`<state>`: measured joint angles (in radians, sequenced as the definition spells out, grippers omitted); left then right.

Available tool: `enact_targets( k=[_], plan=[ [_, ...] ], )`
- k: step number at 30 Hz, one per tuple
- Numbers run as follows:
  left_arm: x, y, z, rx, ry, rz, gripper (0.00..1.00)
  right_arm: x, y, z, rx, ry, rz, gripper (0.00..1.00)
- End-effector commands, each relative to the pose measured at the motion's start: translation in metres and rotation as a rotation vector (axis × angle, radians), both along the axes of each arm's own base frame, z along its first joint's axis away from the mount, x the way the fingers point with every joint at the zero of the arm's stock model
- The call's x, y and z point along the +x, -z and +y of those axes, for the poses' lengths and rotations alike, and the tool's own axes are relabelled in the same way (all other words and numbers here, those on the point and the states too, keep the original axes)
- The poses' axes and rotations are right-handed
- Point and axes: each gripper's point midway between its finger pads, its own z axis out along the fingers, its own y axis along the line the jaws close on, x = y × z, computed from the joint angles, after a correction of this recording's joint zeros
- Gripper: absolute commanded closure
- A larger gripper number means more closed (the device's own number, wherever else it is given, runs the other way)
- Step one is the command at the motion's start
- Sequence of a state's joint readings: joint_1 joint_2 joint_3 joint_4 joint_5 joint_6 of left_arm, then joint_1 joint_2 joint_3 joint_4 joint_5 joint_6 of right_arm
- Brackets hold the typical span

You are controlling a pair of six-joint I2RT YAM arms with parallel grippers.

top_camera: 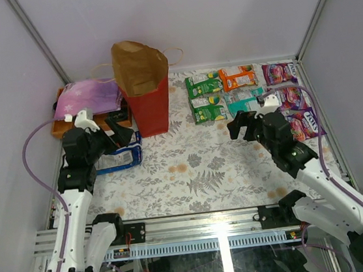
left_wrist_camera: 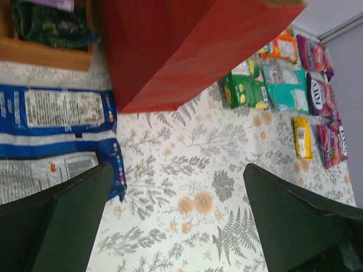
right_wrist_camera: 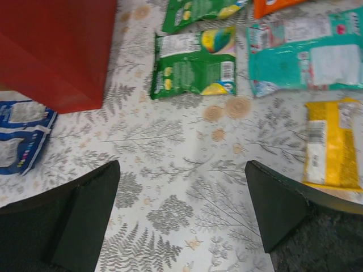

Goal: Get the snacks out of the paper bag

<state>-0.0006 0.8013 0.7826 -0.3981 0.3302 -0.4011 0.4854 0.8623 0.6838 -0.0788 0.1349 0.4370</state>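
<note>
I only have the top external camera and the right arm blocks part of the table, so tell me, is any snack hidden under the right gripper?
Observer: Yes, the right wrist view shows a yellow packet lying flat next to the teal packet.
Operator: Is that one blue-and-white packet by the left gripper?
Observer: The left wrist view shows what look like two, side by side, printed backs up.
Operator: Anything in the wooden tray besides the purple cloth?
Observer: Yes, a dark green patterned item lies in it; I cannot tell what it is.
</note>
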Motion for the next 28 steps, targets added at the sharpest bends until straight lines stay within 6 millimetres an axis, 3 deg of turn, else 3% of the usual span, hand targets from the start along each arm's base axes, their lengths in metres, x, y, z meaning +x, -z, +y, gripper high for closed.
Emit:
enact_targets(
  k=[1, 6, 16, 23, 26, 28],
  plan=[
    [0.016, -0.043, 0.004, 0.049, -0.006, -0.225, 0.00, -0.002, 0.004, -0.036, -0.063, 0.156, -0.046, 0.00],
    [0.025, -0.057, 0.006, 0.061, -0.017, -0.290, 0.00, -0.006, 0.011, -0.055, -0.082, 0.248, -0.049, 0.00],
    [0.027, -0.080, 0.009, 0.100, -0.013, -0.374, 0.00, -0.005, 0.004, -0.058, -0.087, 0.264, -0.066, 0.00],
    [0.026, -0.080, 0.010, 0.116, -0.018, -0.383, 0.00, -0.004, 0.001, -0.057, -0.091, 0.260, -0.047, 0.01],
    [0.027, -0.079, 0.010, 0.120, -0.015, -0.379, 0.00, -0.005, 0.004, -0.054, -0.070, 0.255, -0.034, 0.09],
    [0.027, -0.079, 0.011, 0.125, -0.015, -0.380, 0.00, -0.006, 0.002, -0.046, -0.083, 0.189, -0.062, 0.05]
  ],
)
